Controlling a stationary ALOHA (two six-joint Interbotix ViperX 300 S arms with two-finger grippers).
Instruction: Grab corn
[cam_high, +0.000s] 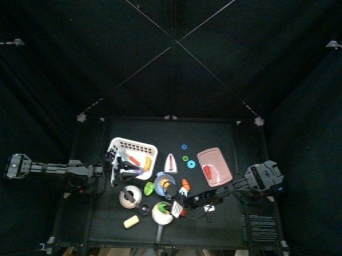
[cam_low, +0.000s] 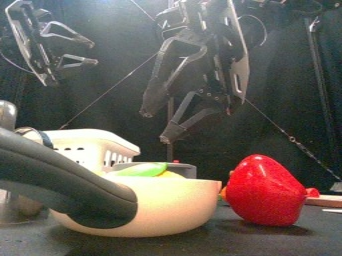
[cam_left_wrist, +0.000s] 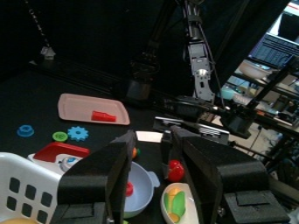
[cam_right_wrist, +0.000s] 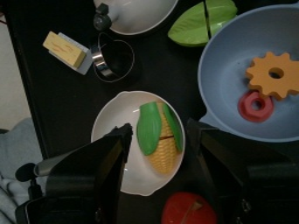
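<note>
**Corn in white bowl, right gripper directly above**

The corn (cam_right_wrist: 162, 136) is seen lying in a white bowl (cam_right_wrist: 114, 122), yellow cob with a green husk along both sides. In the right wrist view its long axis runs roughly away from the camera, lengthwise down the gap between the two jaws, tilted slightly. So the jaws are judged to straddle the cob across its width, which suits a pinch.

The right gripper (cam_right_wrist: 158, 144) is spread wide, nothing held. The corn sits between the jaw tips in that view, apparently below them; contact cannot be confirmed. A straight descent is judged to be what is needed.

Just beside the bowl: a red pepper (cam_right_wrist: 193, 207), and a blue bowl (cam_right_wrist: 222, 70) holding an orange gear (cam_right_wrist: 274, 74) and a red ring (cam_right_wrist: 254, 105). The bowl's rim could be clipped on the way down.

The left gripper (cam_left_wrist: 155, 171) is also released and empty, hovering near a white basket (cam_left_wrist: 21, 179), further from the corn. The right arm is the nearer one.
</note>
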